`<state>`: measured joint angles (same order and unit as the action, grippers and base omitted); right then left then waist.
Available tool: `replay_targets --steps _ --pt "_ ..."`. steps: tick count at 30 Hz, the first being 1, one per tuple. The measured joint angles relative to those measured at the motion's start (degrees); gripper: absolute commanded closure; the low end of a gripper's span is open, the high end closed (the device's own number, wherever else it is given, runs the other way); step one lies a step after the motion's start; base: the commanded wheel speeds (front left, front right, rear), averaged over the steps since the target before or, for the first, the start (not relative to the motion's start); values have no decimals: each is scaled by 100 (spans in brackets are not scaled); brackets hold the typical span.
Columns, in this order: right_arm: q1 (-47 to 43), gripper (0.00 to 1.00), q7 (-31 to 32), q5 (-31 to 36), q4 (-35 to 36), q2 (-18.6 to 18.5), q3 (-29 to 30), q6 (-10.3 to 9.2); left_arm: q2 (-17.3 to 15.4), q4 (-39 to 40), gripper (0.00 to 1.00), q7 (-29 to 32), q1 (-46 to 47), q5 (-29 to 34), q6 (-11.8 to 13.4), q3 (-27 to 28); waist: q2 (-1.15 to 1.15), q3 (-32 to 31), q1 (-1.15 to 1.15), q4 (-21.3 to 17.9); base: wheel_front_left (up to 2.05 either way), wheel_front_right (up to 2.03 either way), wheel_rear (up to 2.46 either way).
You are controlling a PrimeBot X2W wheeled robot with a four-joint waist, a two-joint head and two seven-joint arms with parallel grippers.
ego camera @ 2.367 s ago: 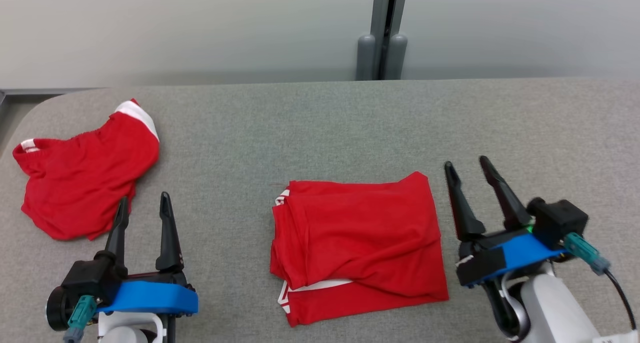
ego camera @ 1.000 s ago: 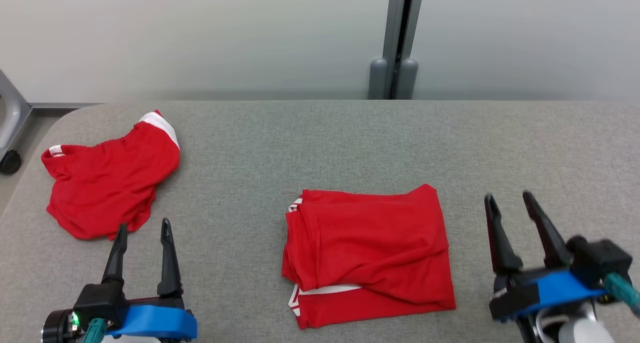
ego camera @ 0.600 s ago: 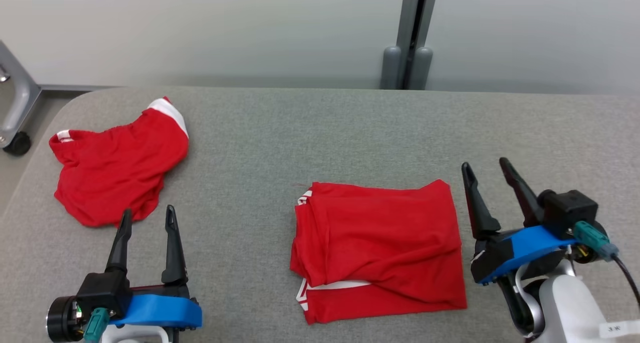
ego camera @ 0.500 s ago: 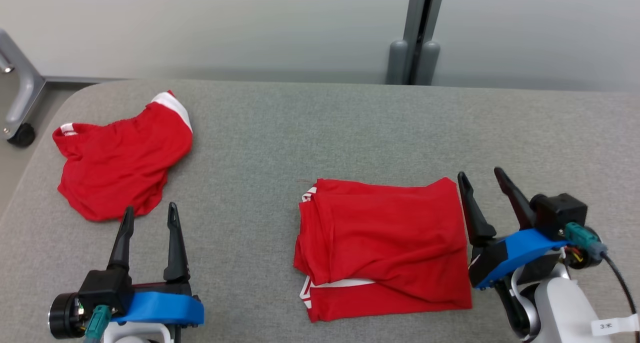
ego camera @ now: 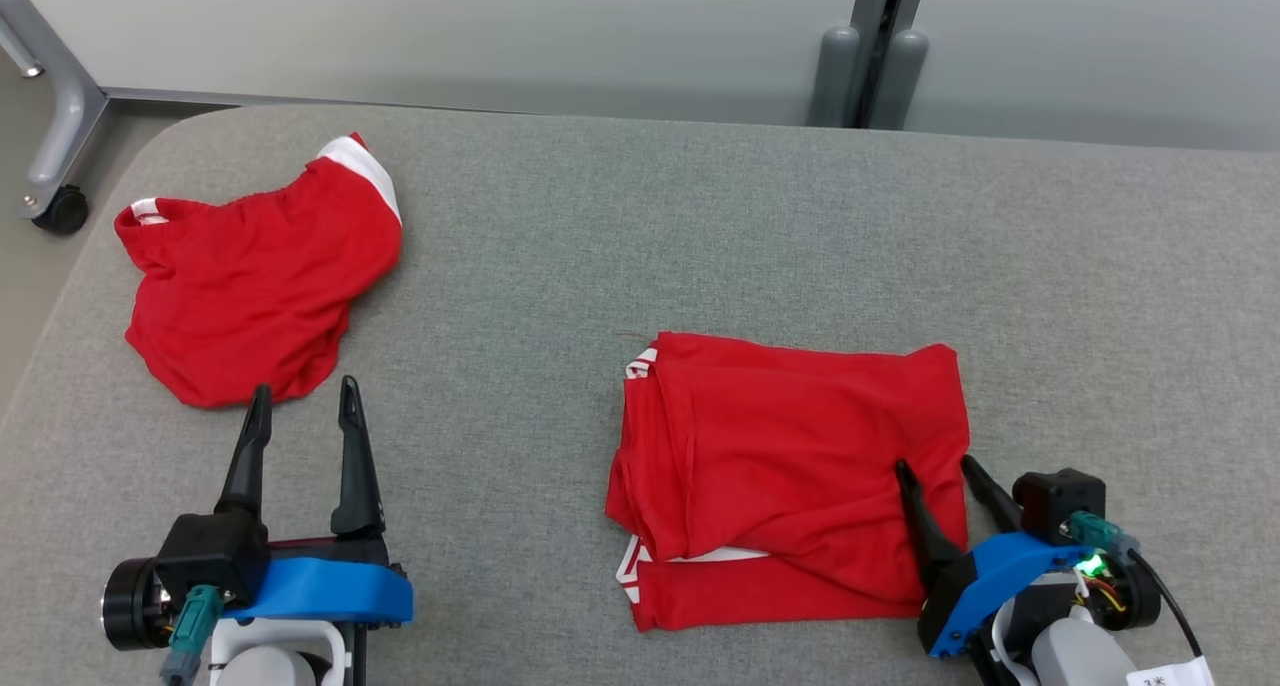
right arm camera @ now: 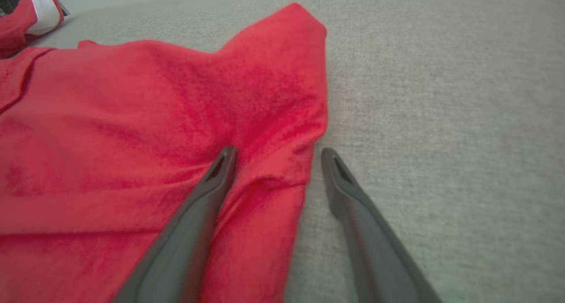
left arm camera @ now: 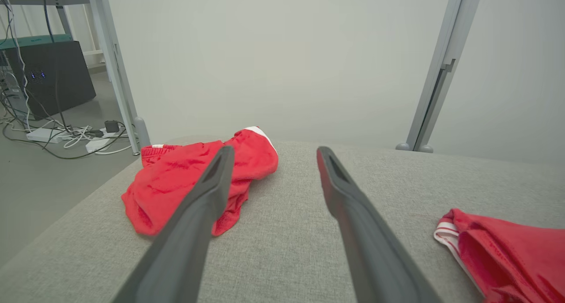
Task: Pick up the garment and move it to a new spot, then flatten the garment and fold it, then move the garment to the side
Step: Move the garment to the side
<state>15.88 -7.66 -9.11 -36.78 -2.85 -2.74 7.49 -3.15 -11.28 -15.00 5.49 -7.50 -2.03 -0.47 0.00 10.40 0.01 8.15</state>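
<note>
- Right pincer (ego camera: 934, 463) has come in over the folded red garment (ego camera: 790, 466) since half a second ago. Then it stood just beside the cloth's right edge; now it straddles that edge near the lower right corner.
- Head camera swung too, so the whole picture has shifted. Both garments lie as before on the gray tabletop (ego camera: 640, 226).
- My right pincer is spread wide with nothing clamped. In the right wrist view, one finger (right arm camera: 207, 192) lies over the red cloth and the other finger (right arm camera: 353, 206) over bare tabletop just beside the edge.
- I cannot tell if the fingertips touch the cloth or hang just above it.
- Folded red garment sits centre-right on the tabletop, a rough rectangle with a few creases. White trim shows at its left end and along the lower fold.
- My left pincer (ego camera: 305, 386) is at the lower left, fingers apart and holding nothing, pointing away from me.
- Its tips are just short of the near edge of a crumpled red garment (ego camera: 260, 276). In the left wrist view one finger overlaps that cloth, but contact is unclear.
- Crumpled red garment lies bunched at the tabletop's far left corner with a white band at its top, well apart from the folded one.
- Beyond the tabletop are a pale wall, a gray post (ego camera: 870, 56) and a caster wheel (ego camera: 62, 209) on the floor at far left.
</note>
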Motion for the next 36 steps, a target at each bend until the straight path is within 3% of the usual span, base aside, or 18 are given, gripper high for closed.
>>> replay_targets --steps 3,5,12,26,36 --pt "101 0 -124 -115 -245 -9 -197 -1 2 -4 0 0 34 0 0 3 0 22 0 -21 0 0 0" --pt "171 100 -176 -264 -348 -29 -359 -4 7 -10 0 0 51 0 0 1 0 41 0 -44 0 0 0" --pt "578 100 -412 -318 -532 -31 -457 2 11 -35 0 0 221 -58 -40 -55 0 236 0 -191 0 0 0" --pt "1102 100 -530 -323 233 -1218 -307 3 -3 200 0 -5 829 36 -103 -123 0 1115 1 -1521 0 0 0" --pt "1250 100 -547 -338 645 -1599 -377 2 -46 211 0 -5 1129 151 -189 -137 0 1323 0 -1865 0 0 0"
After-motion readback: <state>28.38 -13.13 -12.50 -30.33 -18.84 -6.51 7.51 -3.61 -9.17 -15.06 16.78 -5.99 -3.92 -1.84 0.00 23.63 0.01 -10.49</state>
